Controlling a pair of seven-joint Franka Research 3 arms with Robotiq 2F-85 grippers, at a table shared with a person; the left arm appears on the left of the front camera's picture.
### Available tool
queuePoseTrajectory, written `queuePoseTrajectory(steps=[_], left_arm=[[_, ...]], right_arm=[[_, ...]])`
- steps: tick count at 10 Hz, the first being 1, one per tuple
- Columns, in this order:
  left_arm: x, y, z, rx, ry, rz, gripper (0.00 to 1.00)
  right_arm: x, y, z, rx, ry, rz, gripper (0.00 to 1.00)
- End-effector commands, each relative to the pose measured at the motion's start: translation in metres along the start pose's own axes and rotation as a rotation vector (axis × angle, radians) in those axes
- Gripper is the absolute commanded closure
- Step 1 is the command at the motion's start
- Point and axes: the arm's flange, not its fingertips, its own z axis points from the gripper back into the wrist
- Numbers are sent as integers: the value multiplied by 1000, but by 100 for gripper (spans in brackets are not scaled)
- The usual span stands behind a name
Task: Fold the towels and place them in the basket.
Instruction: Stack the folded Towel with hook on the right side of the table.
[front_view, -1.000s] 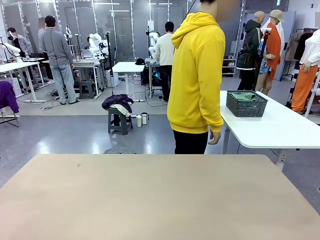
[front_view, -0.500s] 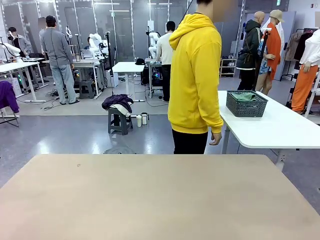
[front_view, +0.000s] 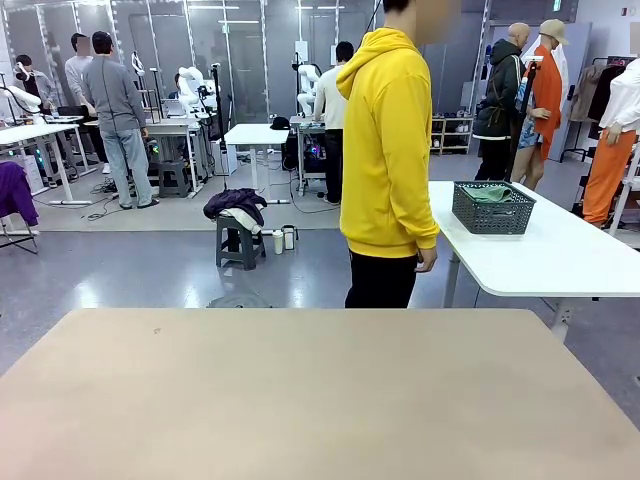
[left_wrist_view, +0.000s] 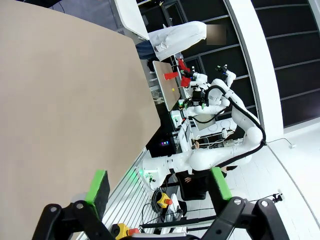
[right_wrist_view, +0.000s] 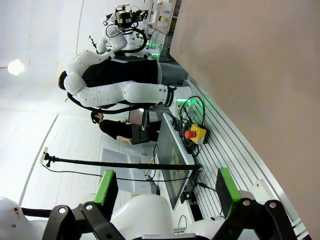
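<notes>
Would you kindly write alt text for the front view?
A person in a yellow hoodie stands beyond the bare beige table, facing away. Behind, on a white side table, sits a dark mesh basket holding a green towel.

- The left gripper (left_wrist_view: 159, 186) is hanging with its jaws spread wide, nothing between its green pads (left_wrist_view: 98, 186).
- The right gripper (right_wrist_view: 166, 191) is likewise standing wide open and holding nothing, its green pads (right_wrist_view: 106, 187) well apart.
- In the right wrist view, the left arm (right_wrist_view: 120, 93) is stretching out bent at its joints.
- In the left wrist view, the right arm (left_wrist_view: 210, 155) is showing farther off, also bent.
</notes>
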Motion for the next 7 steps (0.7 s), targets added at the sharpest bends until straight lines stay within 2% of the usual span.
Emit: queuePoseTrajectory(steps=[1,7], left_arm=[[-1,-1,0,-2,4,-10,0],[-1,-1,0,-2,4,-10,0]], right_arm=[[-1,1,1,-3,1,-1,0],[-1,1,1,-3,1,-1,0]])
